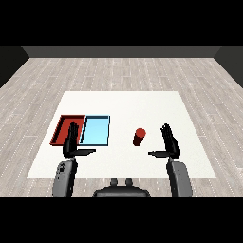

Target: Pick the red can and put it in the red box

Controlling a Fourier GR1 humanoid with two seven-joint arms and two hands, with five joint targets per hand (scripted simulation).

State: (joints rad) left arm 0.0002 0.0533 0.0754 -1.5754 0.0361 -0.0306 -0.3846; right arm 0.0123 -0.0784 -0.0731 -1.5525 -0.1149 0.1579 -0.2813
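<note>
Red tray: just beyond left hand, partly behind its fingers.
Light blue tray: adjoining, right of that hand.
Left hand: fingers straight, holding nothing.
Red can: upright on table, just left of right hand, apart.
Right hand: spread, holding nothing.

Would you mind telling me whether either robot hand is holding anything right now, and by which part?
Nothing is held. The small red cylindrical can stands alone on the table, apart from the open right robot hand and left robot hand.

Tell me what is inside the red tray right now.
Nothing shows inside the red tray; its visible floor is bare. The left hand covers its near right part, so that part cannot be checked. The red can stands on the table, outside it.
</note>
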